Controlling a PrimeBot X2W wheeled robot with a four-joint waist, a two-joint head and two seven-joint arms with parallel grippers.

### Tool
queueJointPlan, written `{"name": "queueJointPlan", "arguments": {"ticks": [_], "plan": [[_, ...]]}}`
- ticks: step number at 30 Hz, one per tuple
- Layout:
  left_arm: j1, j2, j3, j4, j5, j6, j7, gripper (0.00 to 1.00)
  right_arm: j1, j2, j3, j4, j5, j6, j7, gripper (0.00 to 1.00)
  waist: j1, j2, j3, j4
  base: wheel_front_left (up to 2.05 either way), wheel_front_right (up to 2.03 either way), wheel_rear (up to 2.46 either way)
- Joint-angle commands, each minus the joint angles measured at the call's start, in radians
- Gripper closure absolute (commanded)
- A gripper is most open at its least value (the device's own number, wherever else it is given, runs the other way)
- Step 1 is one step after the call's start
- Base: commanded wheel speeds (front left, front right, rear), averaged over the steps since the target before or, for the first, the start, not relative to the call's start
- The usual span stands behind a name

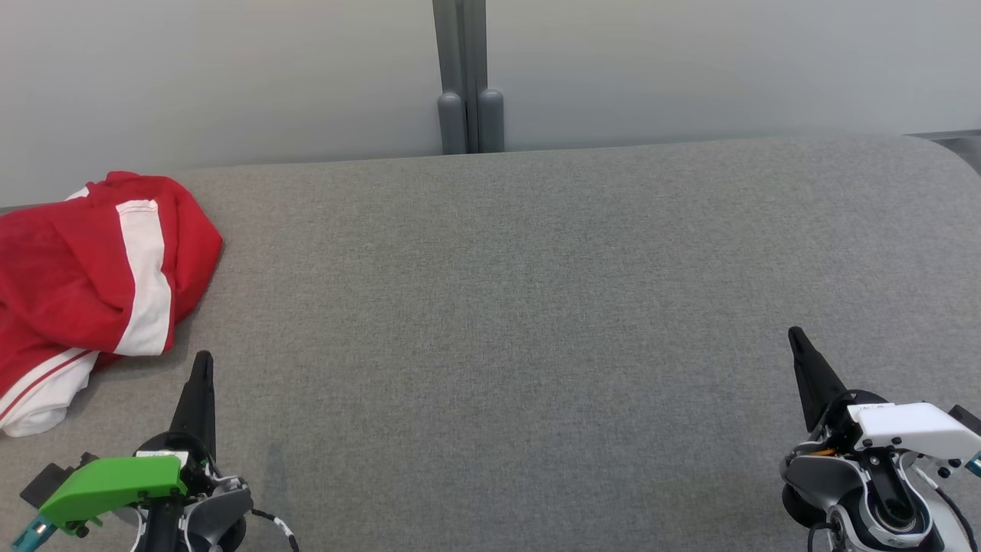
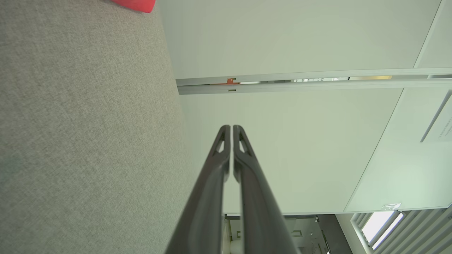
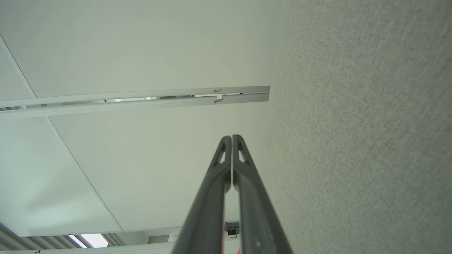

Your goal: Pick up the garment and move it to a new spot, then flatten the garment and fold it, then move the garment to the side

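Red garment (image 1: 84, 261) lies crumpled at table (image 1: 536, 307) far-left edge, untouched. Left gripper (image 1: 201, 364) and right gripper (image 1: 797, 337) both pressed together, empty. Risk: a pinch on a single layer drags the garment off the edge.

Grey fabric surface (image 1: 536, 307), crumpled red-and-white garment (image 1: 84, 284) at left edge

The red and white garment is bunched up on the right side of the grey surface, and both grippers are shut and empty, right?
No: the head view shows the garment on the left side of the grey surface, not the right. The left gripper and right gripper are shut and empty.
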State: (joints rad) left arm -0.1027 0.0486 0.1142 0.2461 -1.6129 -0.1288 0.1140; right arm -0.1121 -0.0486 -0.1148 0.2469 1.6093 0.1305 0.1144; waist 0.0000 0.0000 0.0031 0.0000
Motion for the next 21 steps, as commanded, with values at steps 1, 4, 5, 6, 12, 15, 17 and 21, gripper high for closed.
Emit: {"name": "queueJointPlan", "arguments": {"ticks": [1, 4, 5, 6, 12, 15, 17, 21], "plan": [[-0.011, 0.001, 0.002, -0.002, 0.000, -0.005, 0.003, 1.00, 0.009, -0.001, 0.000, -0.005, 0.007, 0.000, 0.002, 1.00, 0.0000, 0.0000, 0.000, 0.000, 0.00, 0.00, 0.00], [-0.011, 0.001, 0.002, -0.002, 0.000, -0.005, 0.003, 1.00, 0.009, -0.001, 0.000, -0.005, 0.007, 0.000, 0.002, 1.00, 0.0000, 0.0000, 0.000, 0.000, 0.00, 0.00, 0.00], [-0.011, 0.001, 0.002, -0.002, 0.000, -0.005, 0.003, 1.00, 0.009, -0.001, 0.000, -0.005, 0.007, 0.000, 0.002, 1.00, 0.0000, 0.0000, 0.000, 0.000, 0.00, 0.00, 0.00], [-0.011, 0.001, 0.002, -0.002, 0.000, -0.005, 0.003, 1.00, 0.009, -0.001, 0.000, -0.005, 0.007, 0.000, 0.002, 1.00, 0.0000, 0.0000, 0.000, 0.000, 0.00, 0.00, 0.00], [-0.011, 0.001, 0.002, -0.002, 0.000, -0.005, 0.003, 1.00, 0.009, -0.001, 0.000, -0.005, 0.007, 0.000, 0.002, 1.00, 0.0000, 0.0000, 0.000, 0.000, 0.00, 0.00, 0.00], [-0.011, 0.001, 0.002, -0.002, 0.000, -0.005, 0.003, 1.00, 0.009, -0.001, 0.000, -0.005, 0.007, 0.000, 0.002, 1.00, 0.0000, 0.0000, 0.000, 0.000, 0.00, 0.00, 0.00], [-0.011, 0.001, 0.002, -0.002, 0.000, -0.005, 0.003, 1.00, 0.009, -0.001, 0.000, -0.005, 0.007, 0.000, 0.002, 1.00, 0.0000, 0.0000, 0.000, 0.000, 0.00, 0.00, 0.00], [0.013, -0.003, -0.003, 0.020, 0.000, 0.001, -0.002, 0.00, 0.010, 0.005, 0.001, 0.019, -0.001, 0.000, -0.001, 0.00, 0.0000, 0.0000, 0.000, 0.000, 0.00, 0.00, 0.00]]}}
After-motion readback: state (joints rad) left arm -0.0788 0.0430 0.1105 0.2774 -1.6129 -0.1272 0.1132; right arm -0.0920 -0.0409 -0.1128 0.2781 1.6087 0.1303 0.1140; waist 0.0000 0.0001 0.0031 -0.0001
